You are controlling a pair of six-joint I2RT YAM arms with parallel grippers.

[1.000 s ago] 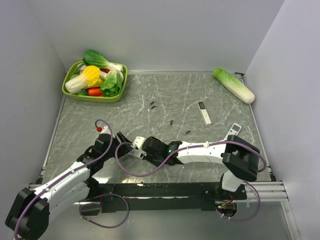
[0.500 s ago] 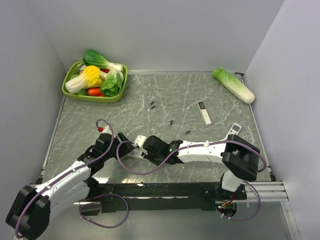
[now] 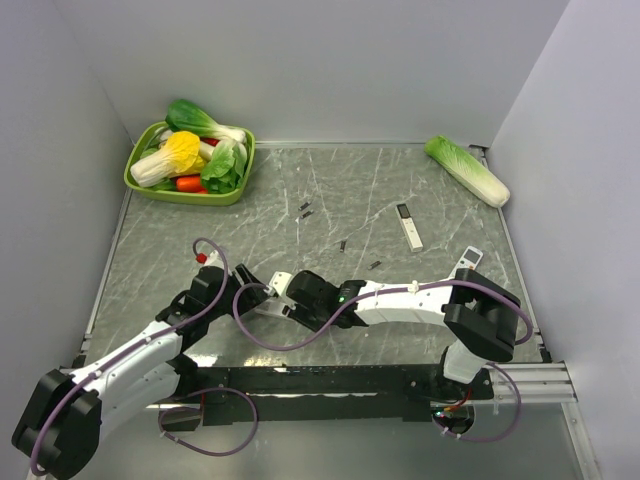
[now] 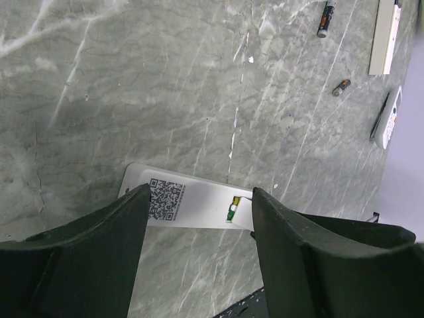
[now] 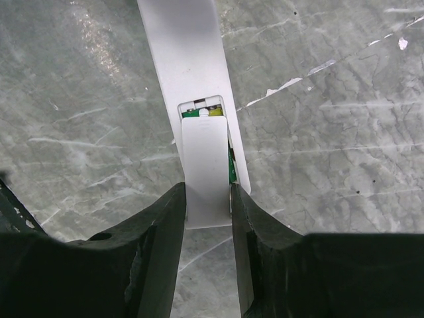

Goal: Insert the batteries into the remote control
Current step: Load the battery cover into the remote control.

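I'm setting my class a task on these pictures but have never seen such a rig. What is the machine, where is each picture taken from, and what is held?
These are two robot arms bolted at a table's near edge. The wide picture looks down from above; the other two come from a camera on each wrist. On the table lie a tray of vegetables, a cabbage, a black-ended remote, another remote, loose cells and the slim white remote. The left hand stands open over that remote. The right hand straddles its battery cover, which partly covers the green-lined recess; whether it grips is unclear.
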